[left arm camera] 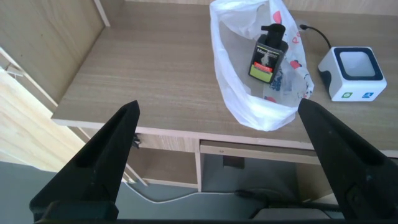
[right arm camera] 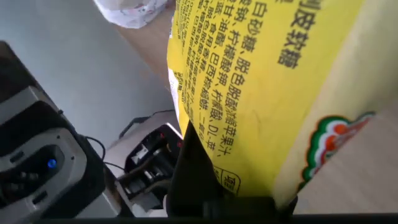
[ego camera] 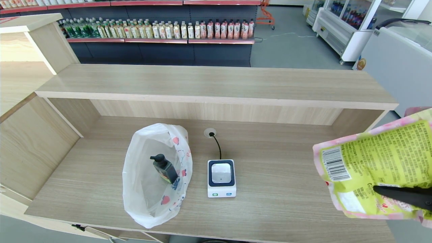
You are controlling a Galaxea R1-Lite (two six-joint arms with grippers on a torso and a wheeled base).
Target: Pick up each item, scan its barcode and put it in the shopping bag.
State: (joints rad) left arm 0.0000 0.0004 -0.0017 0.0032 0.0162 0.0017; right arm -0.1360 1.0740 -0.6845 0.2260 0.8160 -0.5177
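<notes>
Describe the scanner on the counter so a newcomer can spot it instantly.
Find the lower wooden counter under the raised ledge. Right of the white shopping bag sits the scanner: a small white box with a dark-framed glass window on top, the only thing trailing a black cable.

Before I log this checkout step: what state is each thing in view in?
bag: open, on the counter, bottle inside
bottle: in the bag, pump cap on
scanner: cabled, nothing over its window
pouch: held in the air, barcode towards the head view
left gripper: open, empty
right gripper: shut on the pouch
</notes>
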